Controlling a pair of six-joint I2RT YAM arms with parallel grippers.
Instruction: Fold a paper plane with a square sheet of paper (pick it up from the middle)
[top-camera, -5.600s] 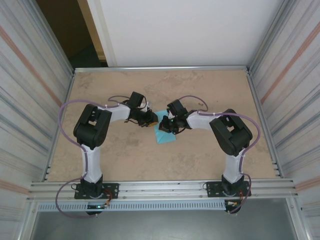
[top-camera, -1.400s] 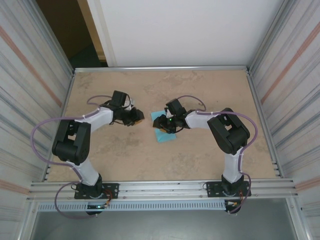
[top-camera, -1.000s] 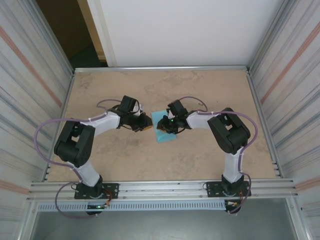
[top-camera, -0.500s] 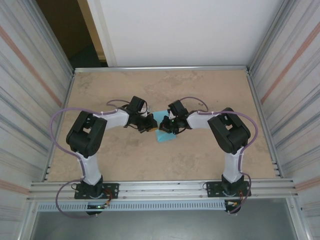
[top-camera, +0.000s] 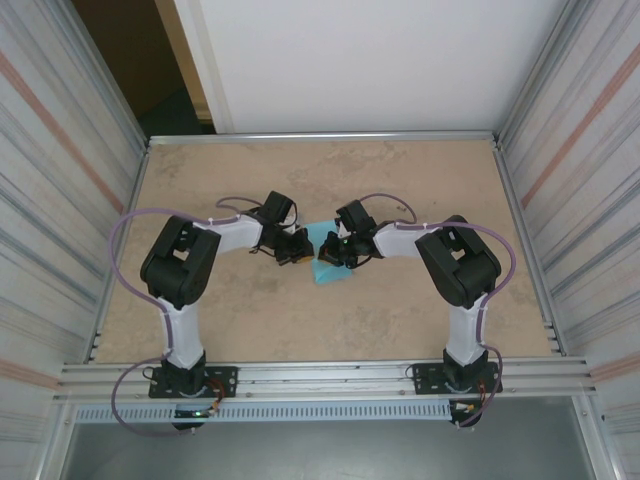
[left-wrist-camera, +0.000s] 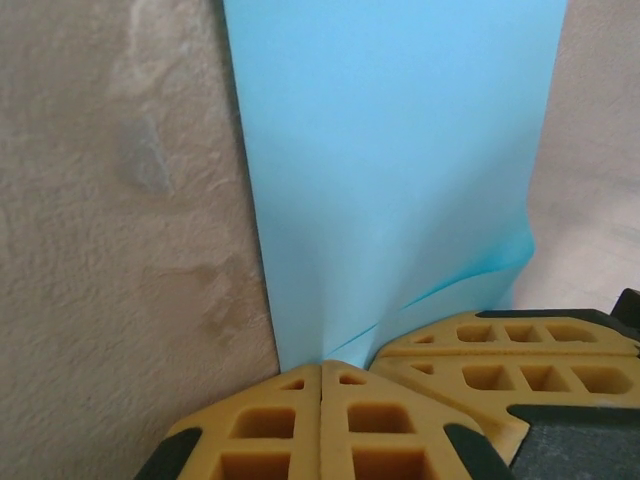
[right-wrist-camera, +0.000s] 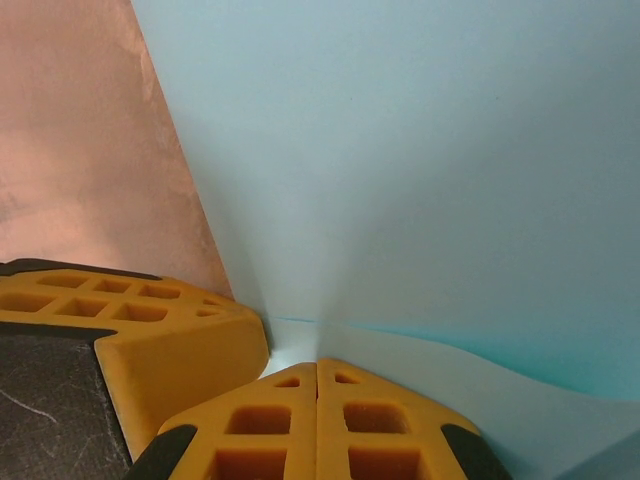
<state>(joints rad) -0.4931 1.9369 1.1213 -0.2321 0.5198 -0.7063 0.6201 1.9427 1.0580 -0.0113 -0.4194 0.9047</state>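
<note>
Light-blue square sheet of thin paper (top-camera: 331, 273) lies mid-surface. Both hands meet tip to tip on it: left hand (top-camera: 297, 252) comes in from the sheet's left, right hand (top-camera: 328, 251) reaches over it from the sheet's right. So neither arm is nearer, both are already on it. The sheet's visible length runs far-to-near, crosswise to the line betw. the two hands. Left wrist view: left hand (left-wrist-camera: 321, 372) fully closed, sheet (left-wrist-camera: 400, 150) nipped at the tips and puckered up there, w/ the right hand's yellow fingers (left-wrist-camera: 470, 352) just beside. Right wrist view: right hand (right-wrist-camera: 317, 372) also closed tight on the sheet (right-wrist-camera: 400, 150), paper rising into the pinch. Next move prob. left hand letting go of this mid pinch, and pulling apart could tear it. Tan mottled surface (top-camera: 400, 330) is flat all round the sheet. Ribbed metal walls (top-camera: 70, 200) stand well apart from the sheet, white panel (top-camera: 380, 60) beyond it.
</note>
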